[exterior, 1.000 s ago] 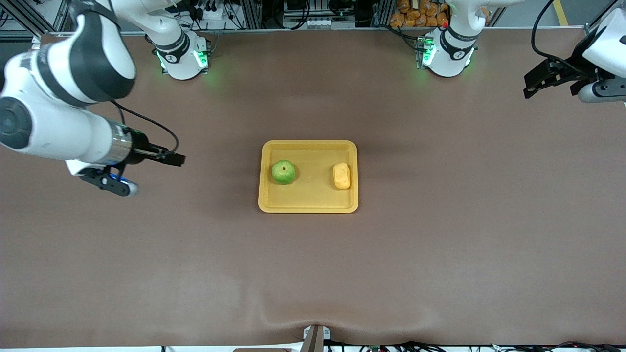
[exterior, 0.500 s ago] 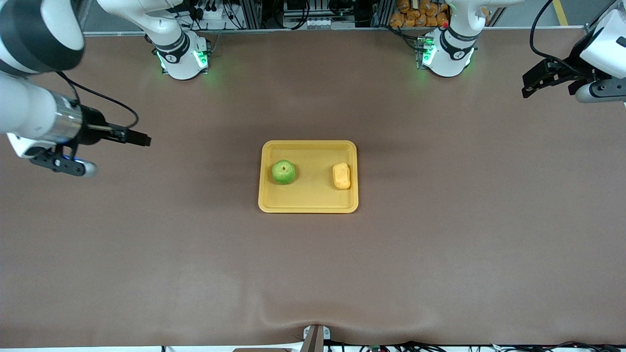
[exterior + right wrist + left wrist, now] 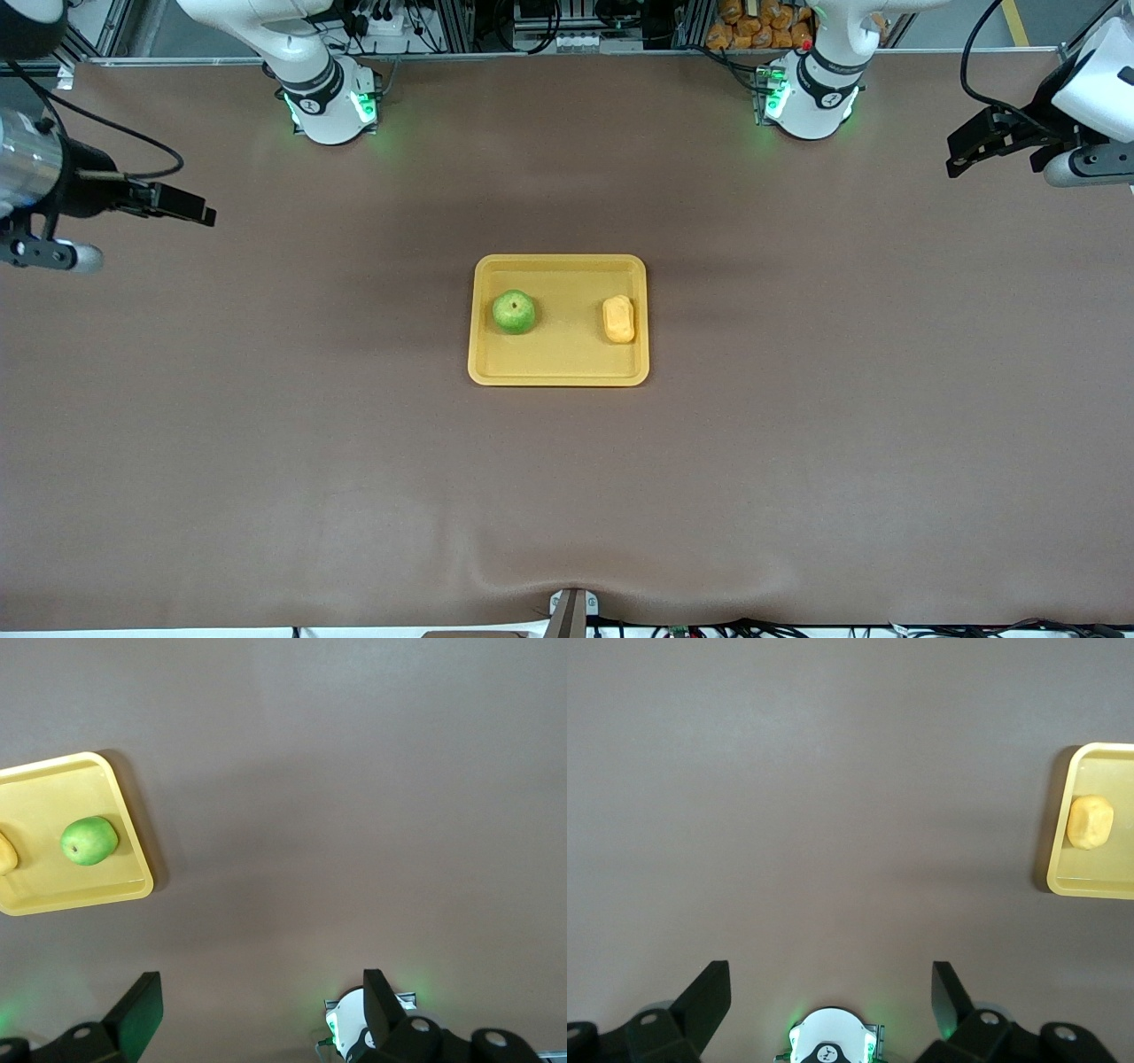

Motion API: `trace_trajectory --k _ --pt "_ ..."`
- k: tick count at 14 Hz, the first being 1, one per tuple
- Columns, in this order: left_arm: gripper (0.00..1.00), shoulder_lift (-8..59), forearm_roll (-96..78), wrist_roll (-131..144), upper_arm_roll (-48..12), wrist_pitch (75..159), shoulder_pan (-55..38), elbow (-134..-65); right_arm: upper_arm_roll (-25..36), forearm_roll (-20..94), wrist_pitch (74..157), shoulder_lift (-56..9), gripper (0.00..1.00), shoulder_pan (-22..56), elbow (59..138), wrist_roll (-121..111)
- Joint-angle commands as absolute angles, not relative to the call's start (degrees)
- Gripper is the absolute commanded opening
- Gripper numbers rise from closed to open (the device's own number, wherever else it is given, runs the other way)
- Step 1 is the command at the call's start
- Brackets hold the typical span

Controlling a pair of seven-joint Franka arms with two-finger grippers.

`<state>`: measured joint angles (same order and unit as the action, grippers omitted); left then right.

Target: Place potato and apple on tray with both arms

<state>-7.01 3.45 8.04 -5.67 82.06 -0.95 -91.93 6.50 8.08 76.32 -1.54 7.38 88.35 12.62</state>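
The potato (image 3: 618, 319) and the apple (image 3: 514, 312) both lie on the tray (image 3: 560, 365), apart from each other, the potato toward the left arm's end and the apple toward the right arm's end, with neither gripper anywhere near them. The right gripper (image 3: 182, 205) hangs over bare table (image 3: 567, 496) at the right arm's end, well clear of the tray, its fingers spread wide with nothing between them, as the right wrist view confirms. The left gripper (image 3: 979, 146) hovers over the table's edge at the left arm's end, likewise open-jawed and empty, with the tray well away from it.

Against the picture taken a second ago, the right arm has swung up and outward: its gripper then sat much closer to the tray and has since drawn steadily back toward the table's edge. The left arm has barely shifted over the same span, already parked. The fruit and tray have not moved at all.

Judged from how things lie, both placements look finished and the arms appear to be retiring to rest; nothing remains to carry.
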Motion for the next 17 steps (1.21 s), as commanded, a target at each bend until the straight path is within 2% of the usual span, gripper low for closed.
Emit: trace_trajectory --k 1,3,6,9,13,17 --pt "1.0 -8.26 2.37 7.56 -5.01 82.18 -1.14 -92.72 1.87 7.21 75.77 2.36 1.0 0.73 91.14 9.33" --pt "1.0 -8.26 2.46 7.56 -4.92 82.18 -1.05 -92.81 0.62 7.21 75.76 4.82 1.0 -1.58 92.45 8.26" --pt "1.0 -8.17 2.37 7.56 -4.92 82.18 -1.05 -92.9 0.44 7.03 76.37 8.95 1.0 -1.14 96.14 8.09" --pt "1.0 -8.17 2.46 7.47 -4.92 82.18 -1.05 -92.81 0.44 4.23 76.38 10.19 1.0 0.34 95.89 6.6" --pt "1.0 -8.09 2.37 7.47 -4.83 82.18 -1.05 -92.9 0.62 2.99 78.31 9.23 1.0 1.05 93.62 5.54" --pt "1.0 -8.09 2.37 7.21 -4.83 82.18 -1.05 -92.99 0.62 3.25 79.89 5.55 1.0 1.05 90.36 5.36"
